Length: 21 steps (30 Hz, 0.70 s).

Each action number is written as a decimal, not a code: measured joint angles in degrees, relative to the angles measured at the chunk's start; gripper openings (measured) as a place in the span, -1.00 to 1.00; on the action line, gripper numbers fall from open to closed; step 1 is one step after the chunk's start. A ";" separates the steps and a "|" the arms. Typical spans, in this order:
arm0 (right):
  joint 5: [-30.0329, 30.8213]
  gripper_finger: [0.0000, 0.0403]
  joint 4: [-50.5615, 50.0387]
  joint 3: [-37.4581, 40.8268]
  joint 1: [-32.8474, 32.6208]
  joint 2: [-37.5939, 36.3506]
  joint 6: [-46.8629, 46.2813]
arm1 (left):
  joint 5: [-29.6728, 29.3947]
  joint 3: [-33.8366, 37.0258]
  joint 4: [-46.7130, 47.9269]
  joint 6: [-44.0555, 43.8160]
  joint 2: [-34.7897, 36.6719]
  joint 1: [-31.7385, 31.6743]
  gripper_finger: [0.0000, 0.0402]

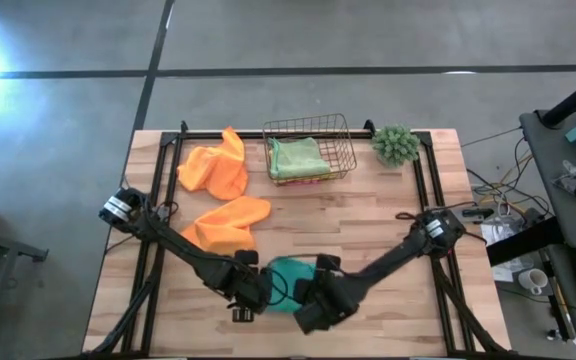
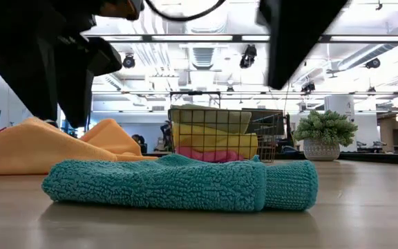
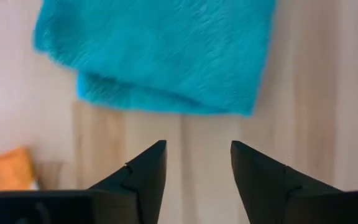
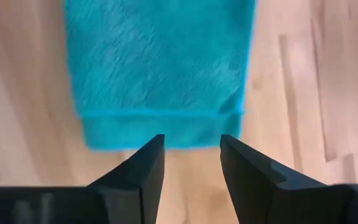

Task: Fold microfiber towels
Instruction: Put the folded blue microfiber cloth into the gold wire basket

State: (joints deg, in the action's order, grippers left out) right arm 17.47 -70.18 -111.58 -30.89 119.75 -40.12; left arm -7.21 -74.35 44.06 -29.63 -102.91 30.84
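Observation:
A teal microfiber towel (image 1: 290, 271) lies folded flat in several layers on the wooden table near its front edge, also seen in the low view (image 2: 178, 183). My left gripper (image 3: 197, 149) is open above bare wood just beside one edge of the teal towel (image 3: 160, 50). My right gripper (image 4: 191, 142) is open too, its fingertips over the hemmed edge of the teal towel (image 4: 157, 68). In the high view the left gripper (image 1: 249, 298) and the right gripper (image 1: 313, 305) stand close together at the towel's left and right sides. Two orange towels (image 1: 218, 165) (image 1: 226, 222) lie crumpled at the left.
A wire basket (image 1: 308, 122) at the back centre holds a light green towel (image 1: 298, 157) on top, with yellow and pink ones (image 2: 213, 146) below it. A small green plant (image 1: 396, 145) stands to the basket's right. Bare wood shows on the table's right half.

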 joint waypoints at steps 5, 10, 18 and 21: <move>0.11 -0.32 -0.05 2.77 -4.66 -0.44 -2.48 | 0.06 0.00 -6.19 0.39 0.00 1.36 -0.18; 0.57 -0.33 2.79 7.18 -7.99 -0.44 -3.52 | -0.31 -0.02 -9.61 3.37 -0.33 2.75 -0.18; 0.57 -0.33 18.55 12.09 -9.60 -0.44 1.39 | 1.16 -0.74 -13.11 3.95 -3.34 5.46 -0.18; 0.59 -0.33 23.42 12.99 -9.63 -0.44 5.16 | -0.10 -1.24 -13.86 5.45 -4.81 5.90 -0.18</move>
State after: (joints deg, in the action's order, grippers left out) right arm 18.06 -46.76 -98.59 -40.52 119.31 -34.96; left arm -7.31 -75.58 30.20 -24.18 -107.73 36.74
